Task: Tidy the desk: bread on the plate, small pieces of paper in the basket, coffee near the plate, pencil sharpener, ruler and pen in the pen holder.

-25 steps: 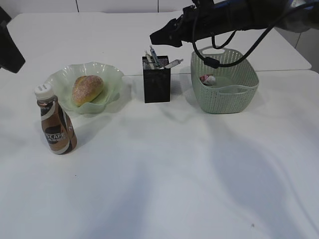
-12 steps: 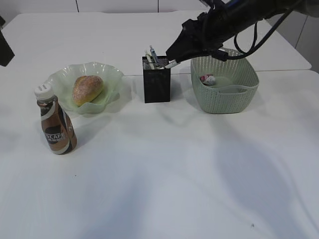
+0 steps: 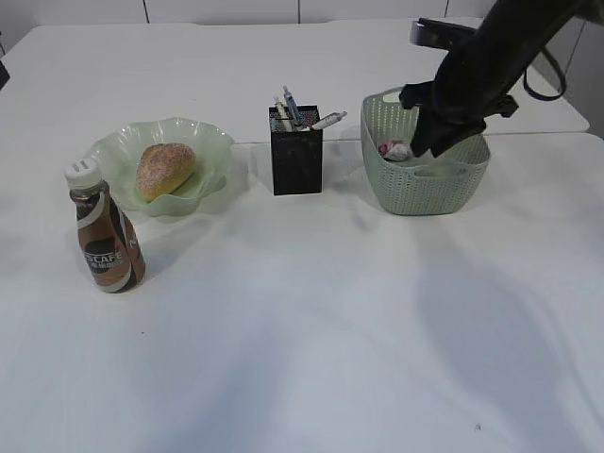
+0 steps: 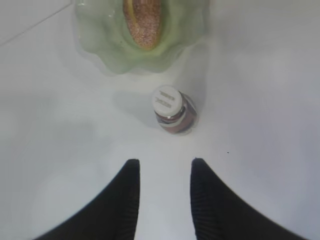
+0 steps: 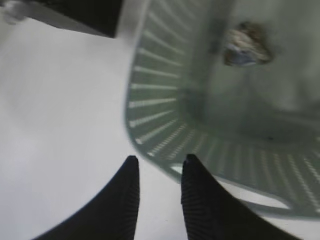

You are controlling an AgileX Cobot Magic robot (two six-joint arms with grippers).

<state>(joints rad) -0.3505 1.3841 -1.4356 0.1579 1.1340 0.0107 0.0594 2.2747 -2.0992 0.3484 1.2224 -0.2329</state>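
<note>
Task appears essentially complete. Bread (image 3: 166,168) lies on the plate (image 3: 212,142); coffee (image 3: 104,242) stands just beside it; pens fill the holder (image 3: 296,162); crumpled paper (image 3: 394,150) sits in the basket (image 3: 425,193). Left gripper (image 4: 162,197) and right gripper (image 5: 159,192) both narrowly parted, holding nothing. Ruler and sharpener unconfirmed.

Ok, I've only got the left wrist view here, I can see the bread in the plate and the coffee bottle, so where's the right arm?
Observer: The right gripper hangs by the rim of the basket, jaws apart, nothing between them.
Operator: Anything in that basket?
Observer: One crumpled piece of paper lies on its floor.
Operator: And the pen holder?
Observer: The pen holder stands upright between the plate and the basket, with pens sticking out of its top.
</note>
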